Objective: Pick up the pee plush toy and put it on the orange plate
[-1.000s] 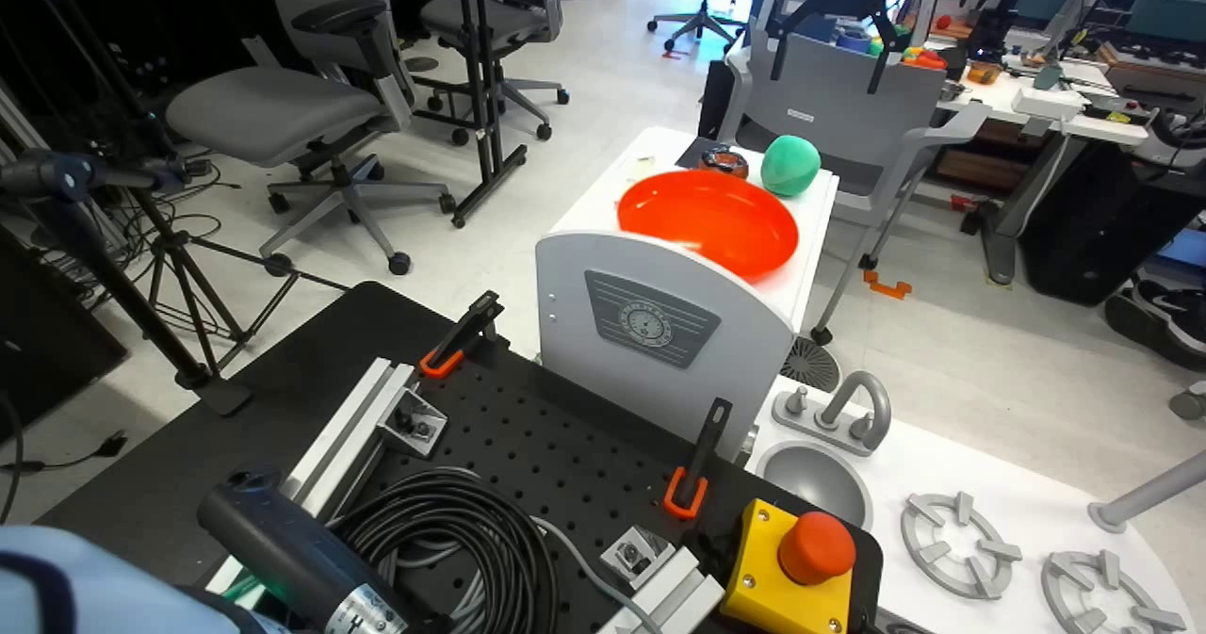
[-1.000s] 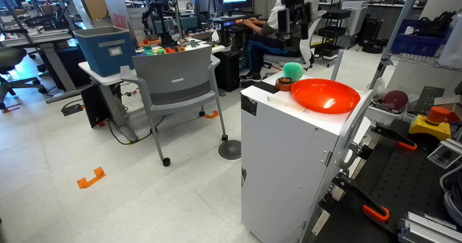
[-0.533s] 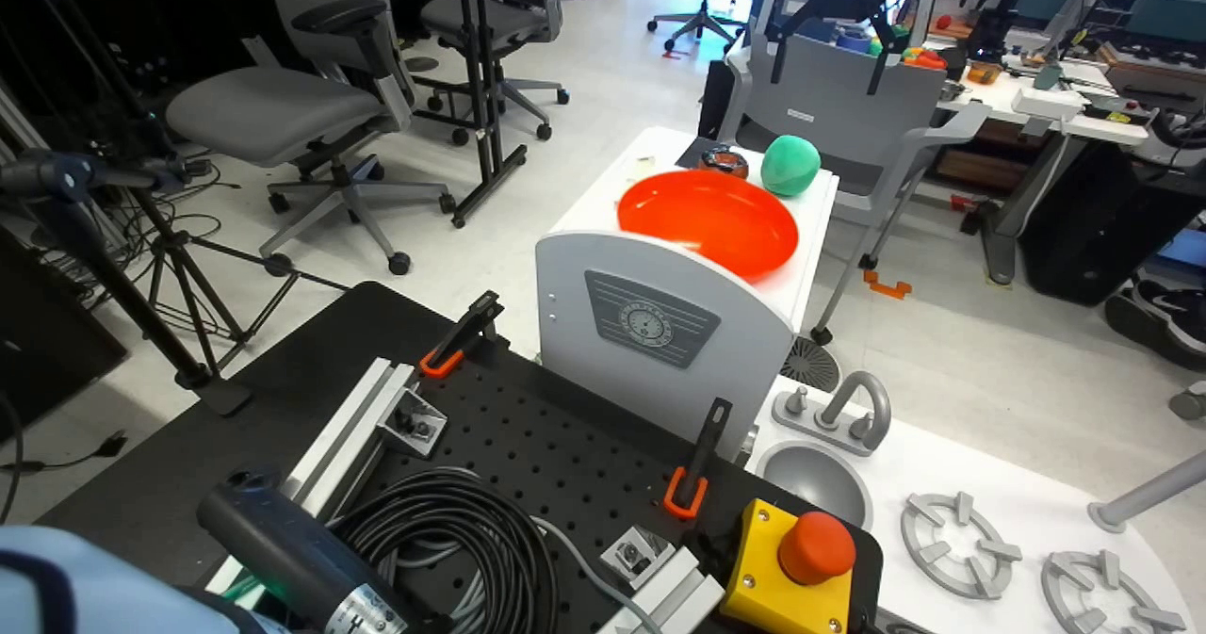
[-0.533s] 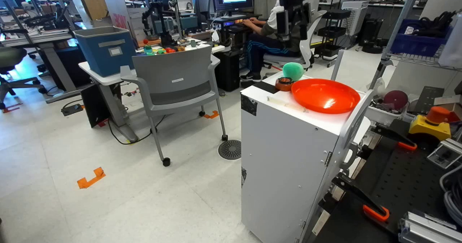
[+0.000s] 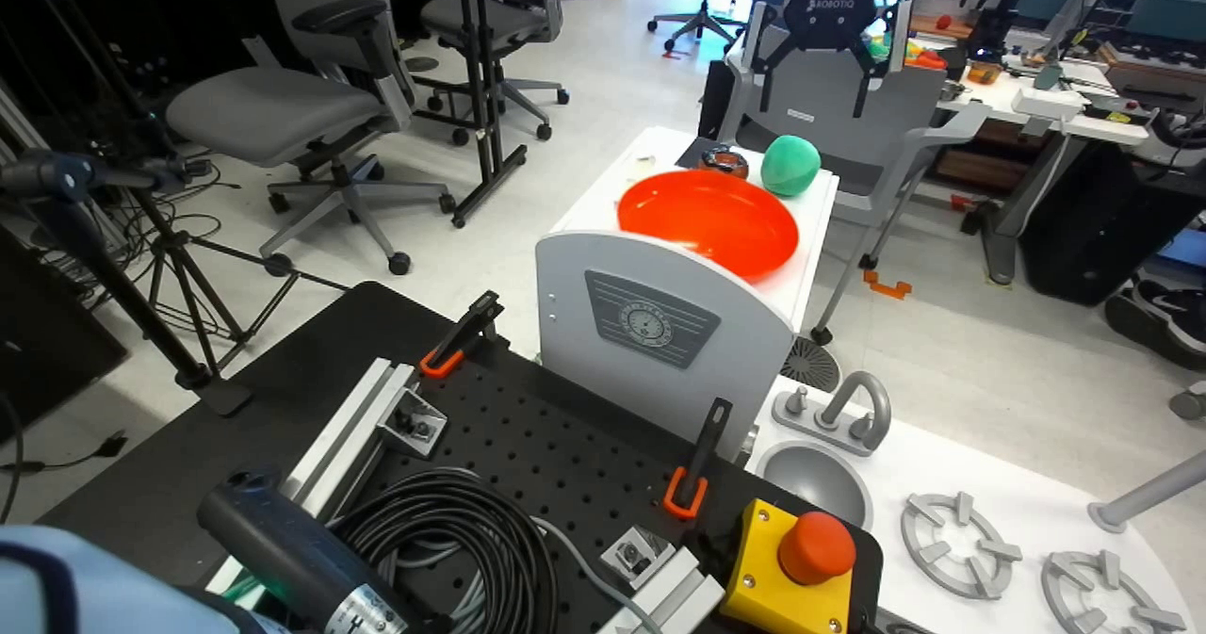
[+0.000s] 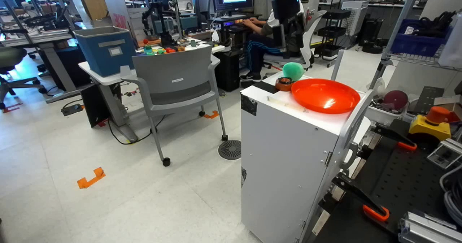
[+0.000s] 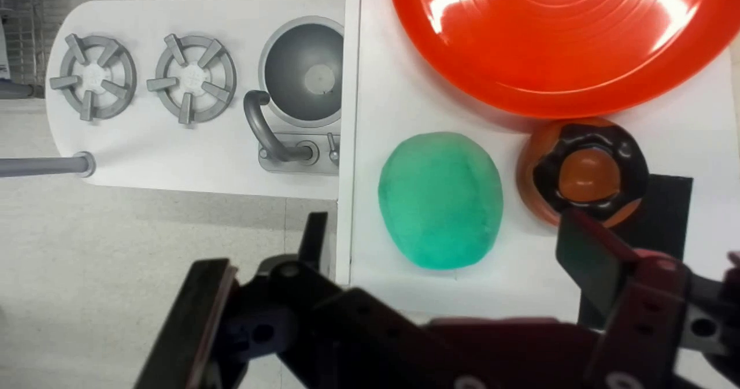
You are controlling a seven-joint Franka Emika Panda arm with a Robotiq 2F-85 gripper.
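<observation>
Resting on the white cabinet top (image 7: 376,88), the green plush ball (image 7: 442,201) lay near the orange plate (image 7: 537,59), just beside a brown doughnut-shaped toy (image 7: 537,181); gripper (image 5: 812,97) hung above, clear of the ball, fingers (image 7: 592,262) spread wide; play-kitchen sink (image 7: 303,68) and grates (image 7: 225,80) sat lower alongside.

Your gripper (image 7: 452,240) stands at six o'clock, fingertips spread wide, with the green ball (image 7: 441,201) showing between them. From the ball, you have the orange plate (image 7: 555,48) at one o'clock, partly cropped, a dark-glazed brown doughnut shape (image 7: 584,175) near three, just beside the plate, and a grey sink (image 7: 303,65) toward ten-thirty.
</observation>
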